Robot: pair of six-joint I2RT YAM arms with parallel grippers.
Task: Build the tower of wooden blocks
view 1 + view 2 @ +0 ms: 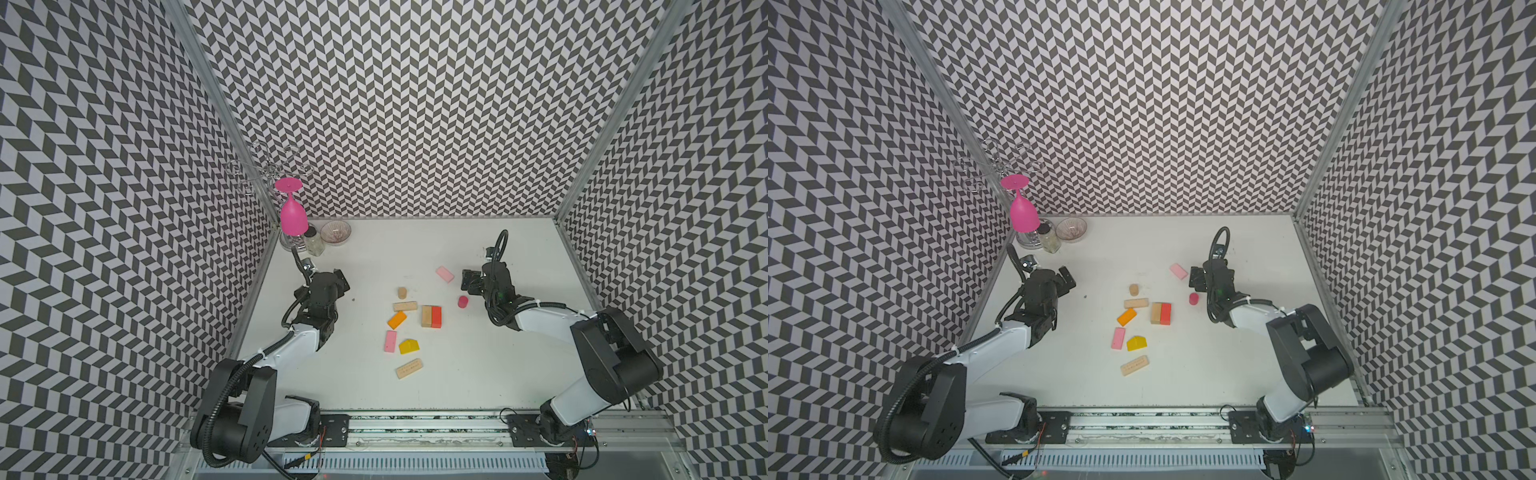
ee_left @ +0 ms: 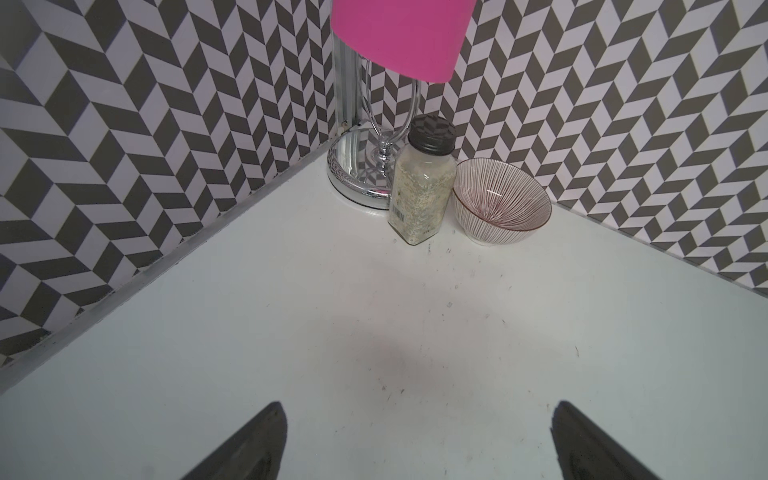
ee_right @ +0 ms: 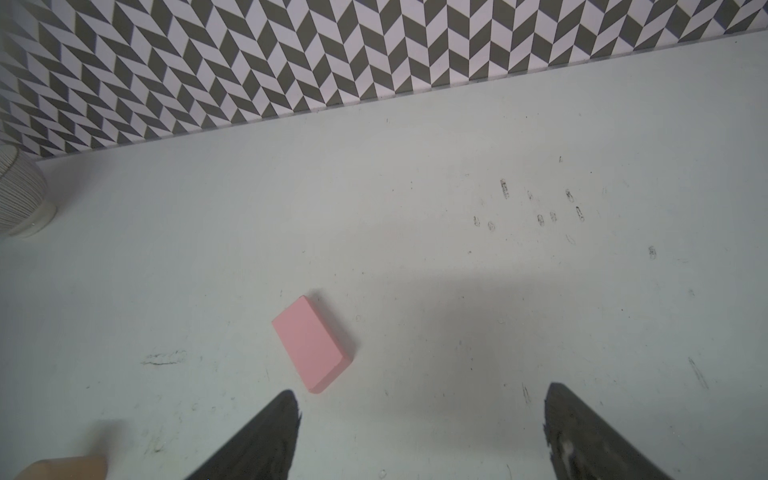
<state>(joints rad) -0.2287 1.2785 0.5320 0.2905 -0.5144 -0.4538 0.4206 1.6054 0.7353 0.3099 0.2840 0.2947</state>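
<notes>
In both top views the wood blocks [image 1: 409, 322] lie scattered singly on the white table [image 1: 498, 374], none stacked. A tan cylinder [image 1: 402, 293] stands toward the back, then a tan bar [image 1: 405, 306], an orange block [image 1: 397, 320], and a tan block [image 1: 426, 316] touching a red block [image 1: 436, 317] side by side. Nearer the front are a pink bar [image 1: 390, 341], the yellow house-shaped block [image 1: 409, 346] just beside it, and a holed tan bar [image 1: 409, 368]. A magenta cylinder [image 1: 463, 301] and a pale pink block [image 1: 445, 274] sit off to the right. The left arm is folded low at the left edge, and the left gripper [image 1: 340, 282] points toward the back, well apart from every block. The right arm reaches in from the right, and the right gripper [image 1: 1198, 278] hangs just beside the pale pink block, with the magenta cylinder near its wrist. In the left wrist view the left gripper's dark fingers [image 2: 257, 440] stand wide apart over bare table with nothing between them. Ahead in the corner are a chrome stand [image 2: 357, 174] carrying an upside-down pink goblet [image 2: 399, 37], a jar [image 2: 422, 187] and a striped bowl [image 2: 500, 203]. In the right wrist view the right gripper's fingers [image 3: 266, 440] are also spread and empty. The pale pink block lies flat and skewed just ahead of one fingertip, outside the gap, and part of a tan piece shows at the frame corner.
</notes>
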